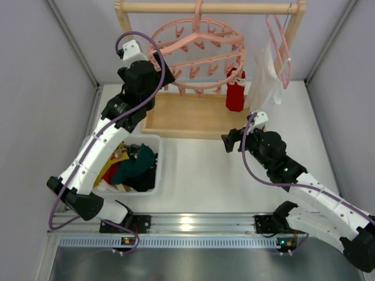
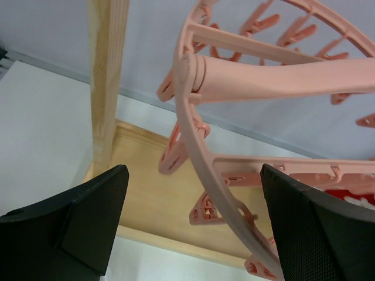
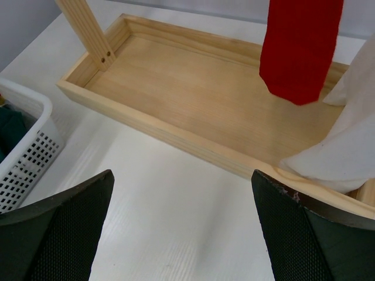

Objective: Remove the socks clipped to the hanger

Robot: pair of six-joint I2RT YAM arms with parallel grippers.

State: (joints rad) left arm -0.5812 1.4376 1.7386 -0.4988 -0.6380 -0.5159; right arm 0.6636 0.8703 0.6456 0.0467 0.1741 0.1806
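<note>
Shows the right fingers (image 3: 64, 228) spread apart and empty, low over the tabletop (image 3: 176, 205). Places the one clipped red sock (image 3: 300, 47) ahead of them and up to their right, well apart. Hangs it with its long axis vertical and its toe down over the wooden tray (image 3: 193, 93), just beside the white cloth (image 3: 351, 140). Shows the left fingers (image 2: 88, 228) likewise spread and gripping nothing. Runs the rim of the hanger (image 2: 193, 134) across the gap between them, without visible contact, and sets a rack post (image 2: 108, 76) off to their left. Puts only a sliver of red at the far side of the ring from these fingers. Marks the right arm as the nearer to the sock. Calls, in judgement, for a rise and a forward reach to close across the hanging fabric, then a pull downward, free of the hanger. Locates the other socks (image 1: 137, 167) loose in the white basket (image 1: 149, 136), behind and below the left fingers.
</note>
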